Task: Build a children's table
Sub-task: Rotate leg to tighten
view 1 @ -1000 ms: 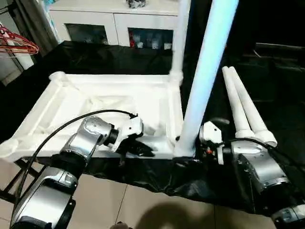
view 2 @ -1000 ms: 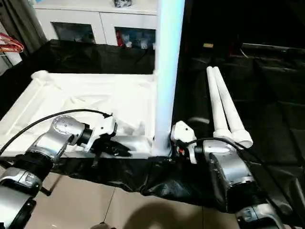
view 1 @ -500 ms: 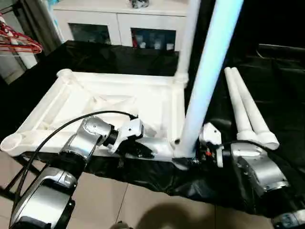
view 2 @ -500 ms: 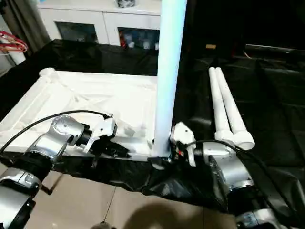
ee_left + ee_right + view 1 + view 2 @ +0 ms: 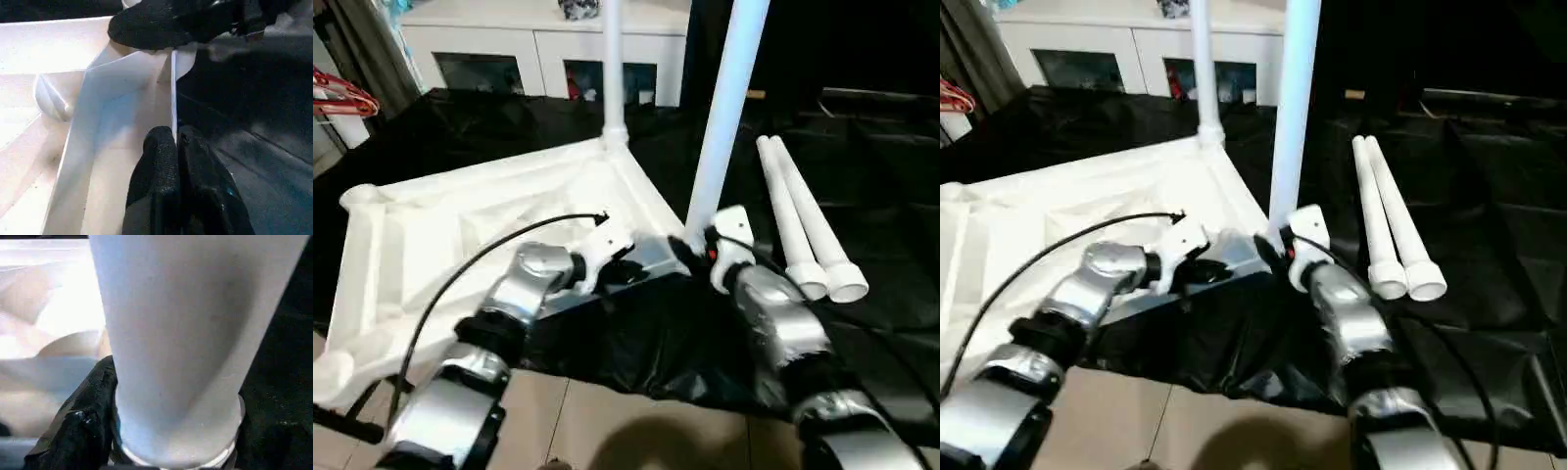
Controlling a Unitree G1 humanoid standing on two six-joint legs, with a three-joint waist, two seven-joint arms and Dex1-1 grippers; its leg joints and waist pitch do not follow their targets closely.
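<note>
Clamping leg [image 5: 724, 108]: right pincer [image 5: 690, 257] (upright leg).

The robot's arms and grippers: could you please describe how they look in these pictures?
Both forearms are rounded silver metal shells with black joints. The left forearm carries a thin black cable looping over it to a white wrist block. The right forearm has a white wrist block too, with a small red mark. The left gripper and right gripper each have two matte black fingers.
</note>
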